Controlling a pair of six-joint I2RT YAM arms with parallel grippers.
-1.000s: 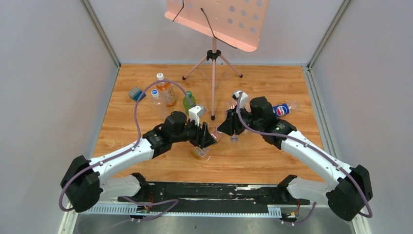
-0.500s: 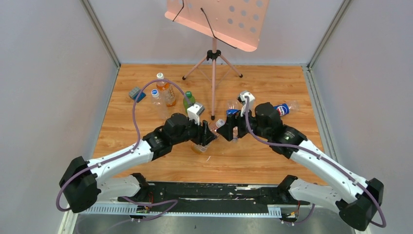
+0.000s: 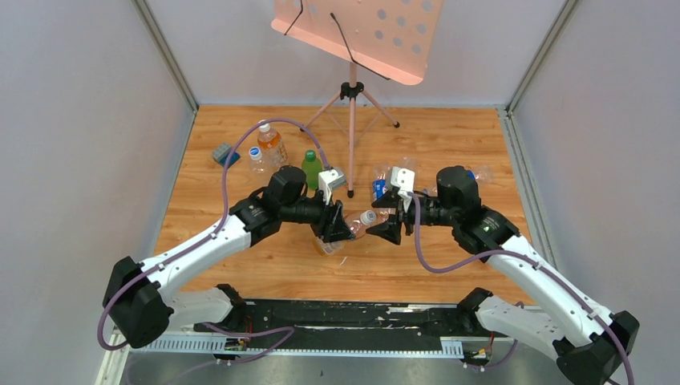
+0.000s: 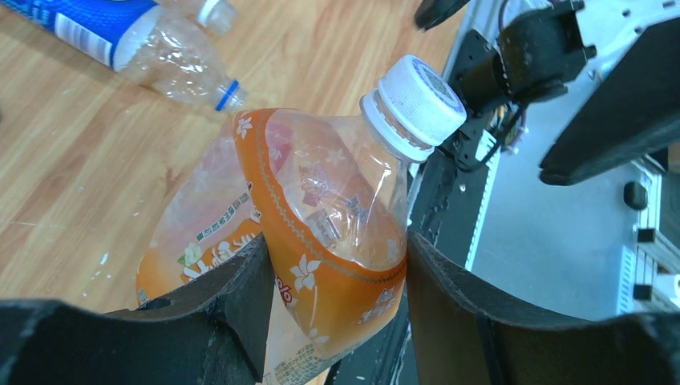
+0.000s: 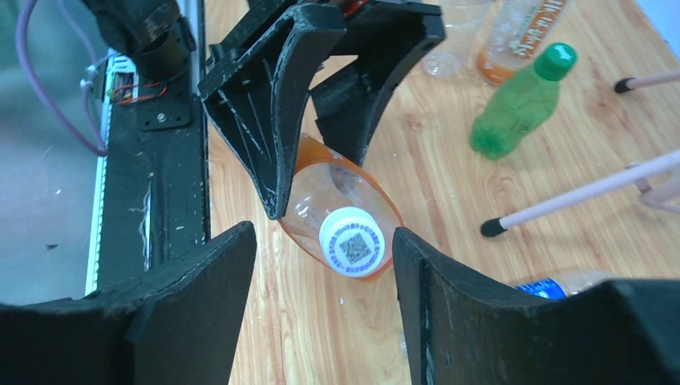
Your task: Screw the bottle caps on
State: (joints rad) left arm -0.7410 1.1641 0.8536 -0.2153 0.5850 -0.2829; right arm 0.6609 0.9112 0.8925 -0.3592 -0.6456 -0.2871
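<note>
My left gripper is shut on a crumpled orange-labelled bottle and holds it tilted above the table, neck pointing right. A white cap sits on its neck. My right gripper is open and faces that cap head-on. In the right wrist view the cap lies between my spread fingers, touching neither. The left gripper shows there around the bottle.
A music stand's tripod stands at the back centre. An orange-tea bottle, a clear bottle, a green bottle and a blue-grey block are at back left. A blue-labelled bottle lies behind the grippers.
My right gripper has drawn back to the right, turned and opened facing the cap. My left gripper has swung the bottle so its capped neck points right.
</note>
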